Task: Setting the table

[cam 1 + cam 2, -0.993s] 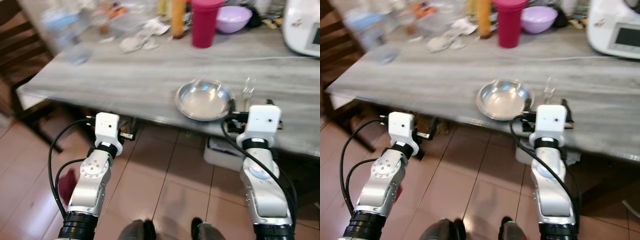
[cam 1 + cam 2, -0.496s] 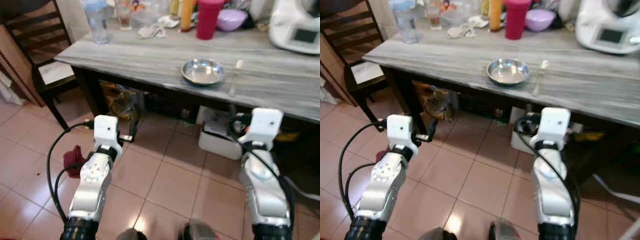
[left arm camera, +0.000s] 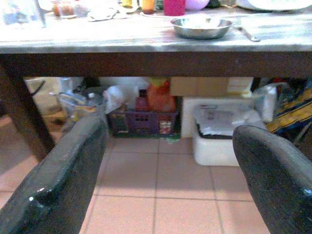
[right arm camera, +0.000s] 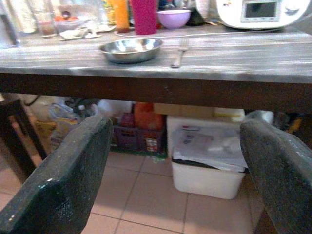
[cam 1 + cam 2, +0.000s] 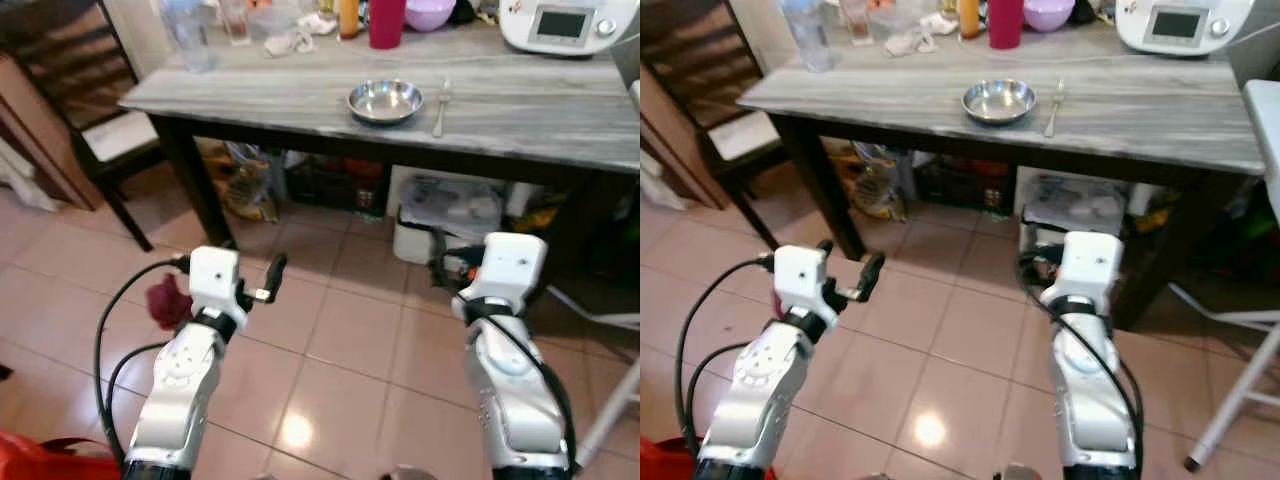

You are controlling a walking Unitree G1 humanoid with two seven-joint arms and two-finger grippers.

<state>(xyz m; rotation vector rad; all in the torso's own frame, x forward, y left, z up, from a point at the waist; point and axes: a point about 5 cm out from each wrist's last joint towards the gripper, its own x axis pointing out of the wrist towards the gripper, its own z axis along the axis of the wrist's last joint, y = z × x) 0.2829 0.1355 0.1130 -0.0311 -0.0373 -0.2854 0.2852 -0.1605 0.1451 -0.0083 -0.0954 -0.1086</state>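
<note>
Head views: steel bowl [image 5: 386, 101] and fork [image 5: 440, 96] lie side by side on worktop [image 5: 300, 95], well away from robot. Left wrist: left pincer [image 3: 165, 165] wide open, empty. Right wrist: right pincer [image 4: 180, 170] wide open, empty. Judgement: walk closer before reaching for more settings.

White bin [image 5: 446, 215], purple crate [image 3: 141, 122] under table.

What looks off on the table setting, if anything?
Nothing spilled or damaged. The steel bowl sits upright near the table front edge, fork beside it, slightly angled. The far edge is cluttered: crumpled napkins, pink cup.
</note>
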